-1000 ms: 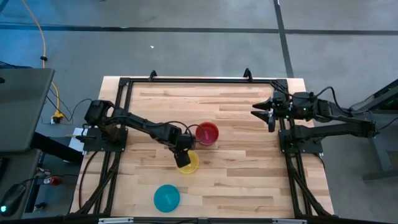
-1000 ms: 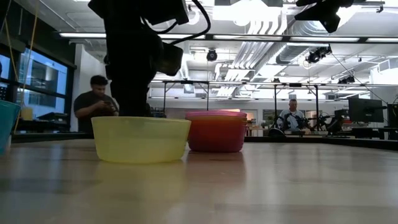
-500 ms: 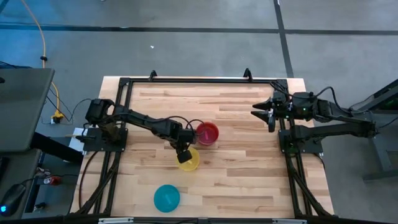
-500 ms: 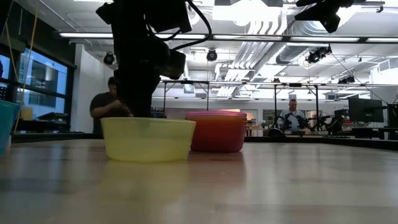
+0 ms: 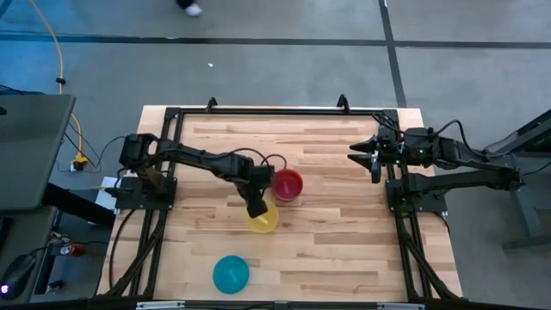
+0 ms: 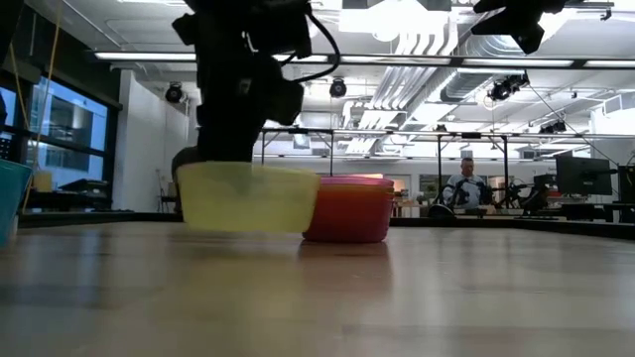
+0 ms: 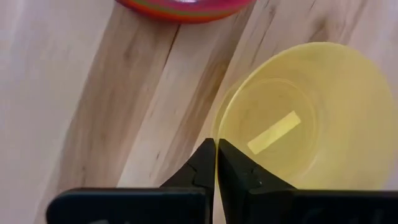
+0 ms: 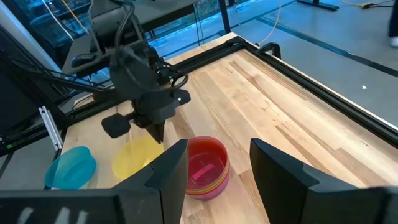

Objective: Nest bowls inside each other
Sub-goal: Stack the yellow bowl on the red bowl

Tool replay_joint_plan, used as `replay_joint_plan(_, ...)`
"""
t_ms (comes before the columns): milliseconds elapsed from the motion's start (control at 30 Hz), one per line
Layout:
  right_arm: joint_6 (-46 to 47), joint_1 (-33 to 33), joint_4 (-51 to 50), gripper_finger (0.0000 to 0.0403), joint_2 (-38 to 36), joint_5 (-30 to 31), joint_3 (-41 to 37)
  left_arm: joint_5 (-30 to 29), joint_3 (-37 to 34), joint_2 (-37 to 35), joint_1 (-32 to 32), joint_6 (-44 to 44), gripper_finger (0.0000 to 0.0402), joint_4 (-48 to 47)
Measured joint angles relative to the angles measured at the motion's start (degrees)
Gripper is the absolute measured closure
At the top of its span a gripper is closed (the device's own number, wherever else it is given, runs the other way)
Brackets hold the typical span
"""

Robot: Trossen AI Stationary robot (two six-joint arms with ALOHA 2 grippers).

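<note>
The yellow bowl [image 6: 249,197] is now riding clear of the desk [image 5: 344,232], lifted and carried closer to the nested stack [image 5: 287,184] than it sat a second ago, when it was resting flat on the wood. The left gripper [image 7: 216,163] is pinching the bowl's rim, its jaws closed tight on the thin wall with only a sliver of gap showing. In the low view the yellow bowl is hanging tilted, its edge overlapping the pink-topped stack [image 6: 347,208] beside it. That is putting the bowl on course to drop into the stack, judging by its position just beside it. The blue bowl [image 5: 231,274] is waiting well apart near the desk's front edge. The right gripper [image 5: 360,154] is idling at the far right side, its jaws parted and empty. The desk is pale planked wood inside a black frame; beyond it a bright workshop is stretching back, with a seated person [image 6: 464,186] in the distance.
</note>
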Motion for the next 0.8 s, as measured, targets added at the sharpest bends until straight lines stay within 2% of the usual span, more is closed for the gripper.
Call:
replay_joint_plan(200, -0.24, 0.00, -0.07, 0.0238, 0.00, 0.00, 0.00, 0.87, 6.77, -0.07, 2.36, 4.11, 0.0401, -6.85)
replay_joint_plan(400, -0.45, 0.00, -0.13, 0.0238, 0.00, 0.05, 0.00, -0.66, 13.20, -0.07, 6.02, 7.07, 0.0401, -8.57)
replay_joint_plan(800, -0.58, 0.00, -0.13, 0.0238, 0.00, 0.79, 0.00, -3.05, 16.72, -0.07, 15.34, 6.57, 0.0402, -2.32)
